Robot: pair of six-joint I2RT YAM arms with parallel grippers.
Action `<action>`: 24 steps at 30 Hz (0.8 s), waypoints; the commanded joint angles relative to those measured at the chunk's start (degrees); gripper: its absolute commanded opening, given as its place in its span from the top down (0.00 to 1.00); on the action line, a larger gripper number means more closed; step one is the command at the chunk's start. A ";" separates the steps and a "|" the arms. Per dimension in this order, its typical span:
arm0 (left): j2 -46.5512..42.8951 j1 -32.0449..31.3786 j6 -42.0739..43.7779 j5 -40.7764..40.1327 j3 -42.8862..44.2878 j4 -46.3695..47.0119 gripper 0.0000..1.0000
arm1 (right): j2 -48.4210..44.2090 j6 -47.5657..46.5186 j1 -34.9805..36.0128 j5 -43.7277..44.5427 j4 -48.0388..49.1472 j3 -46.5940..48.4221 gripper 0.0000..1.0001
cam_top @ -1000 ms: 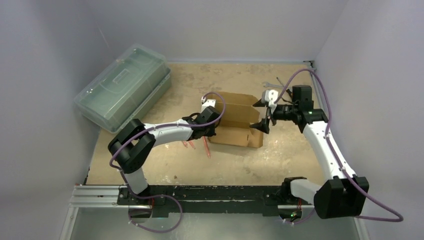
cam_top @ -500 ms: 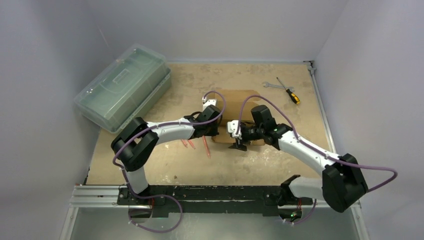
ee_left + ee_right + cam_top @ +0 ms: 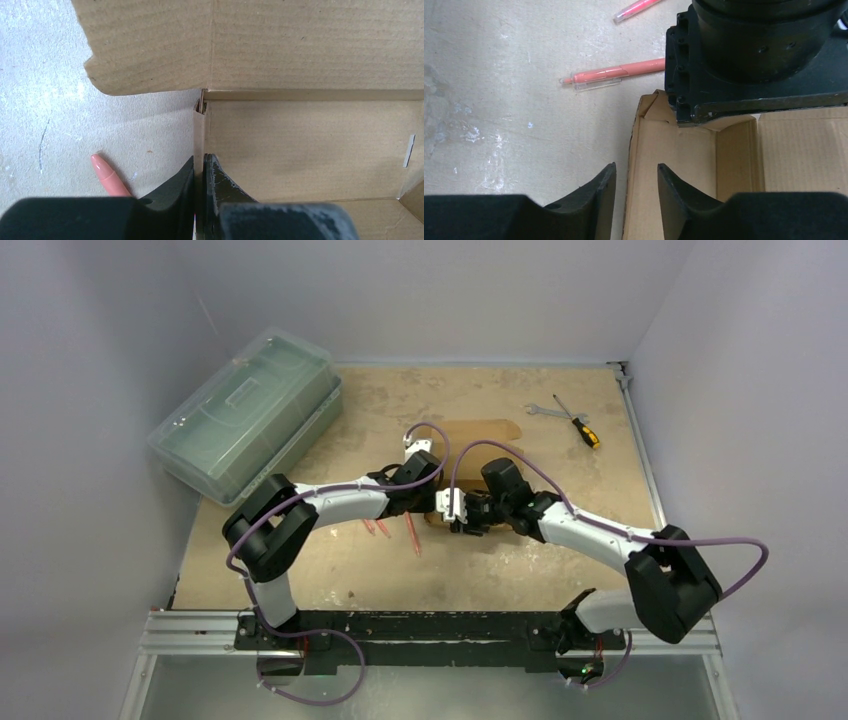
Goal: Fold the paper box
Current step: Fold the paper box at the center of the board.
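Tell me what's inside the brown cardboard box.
Seen in the brown cardboard box: one finger each of the left gripper and right gripper; the left arm hides one corner.

Soft, even overhead light - just faint shadows on the table (image 3: 470,570), no glare anywhere. Top view's slightly grainy; the 2 wrist views are sharp on the paper box (image 3: 310,145), softer along the bottom edge.
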 commanded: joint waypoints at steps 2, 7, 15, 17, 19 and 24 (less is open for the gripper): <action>-0.90 0.68 -1.15 1.08 -1.69 1.59 0.92 | 0.18 -1.74 0.50 2.91 -0.16 0.71 0.66; -0.97 0.76 -1.46 1.65 -2.33 2.27 0.92 | 0.64 -3.58 0.79 4.74 -0.65 0.21 0.73; -1.22 0.82 -1.54 2.38 -2.56 2.74 0.92 | 1.59 -3.12 1.66 6.76 -0.03 0.16 1.00; -1.36 0.83 -1.48 2.49 -2.70 2.69 0.92 | 1.98 -0.89 1.61 8.43 1.34 0.38 1.00; -1.55 0.75 -1.62 2.66 -2.79 2.58 0.92 | 2.61 1.51 1.68 10.08 2.31 0.78 1.00; -1.86 0.80 -2.00 2.72 -3.35 2.84 0.93 | 4.11 7.01 1.73 13.77 3.89 2.13 1.00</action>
